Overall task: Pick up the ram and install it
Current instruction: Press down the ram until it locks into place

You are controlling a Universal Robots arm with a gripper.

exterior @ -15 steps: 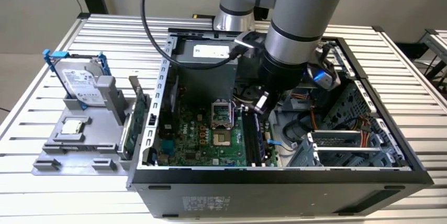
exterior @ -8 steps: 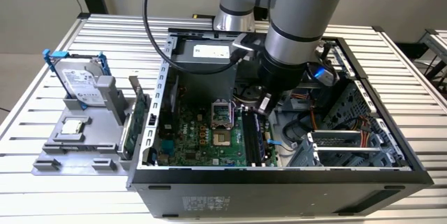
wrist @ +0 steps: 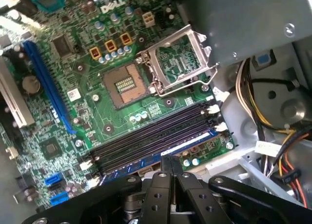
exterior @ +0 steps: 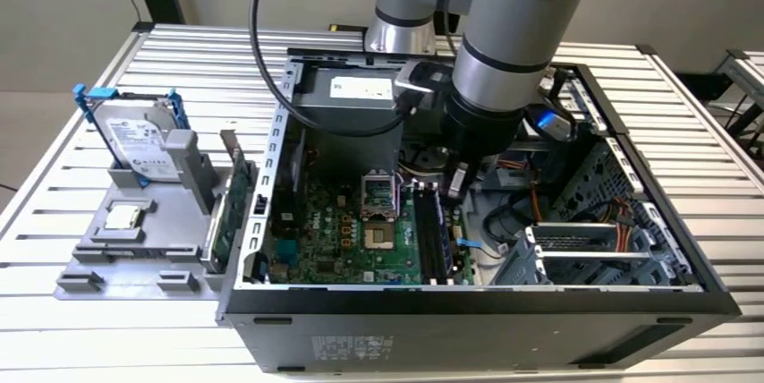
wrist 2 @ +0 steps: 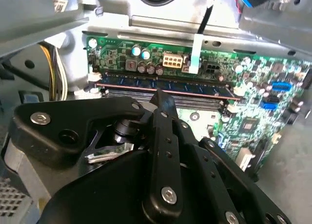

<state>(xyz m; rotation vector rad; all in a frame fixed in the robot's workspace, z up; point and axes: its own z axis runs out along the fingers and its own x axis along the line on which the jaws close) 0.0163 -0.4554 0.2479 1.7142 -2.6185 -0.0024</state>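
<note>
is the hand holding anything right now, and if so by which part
Nothing is held. The hand is shut, its tips just above the ram, which already sits upright in its motherboard slot.

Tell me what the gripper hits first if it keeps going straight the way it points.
Most likely the ram, seated in the slot at the motherboard's edge, directly beyond the gripper fingertips; depth is unclear.

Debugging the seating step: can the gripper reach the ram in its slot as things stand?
Probably yes. The gripper is right at the ram, which stands in the slot nearest the board's edge. Nothing lies between them, and the cables sit off to the side.
</note>
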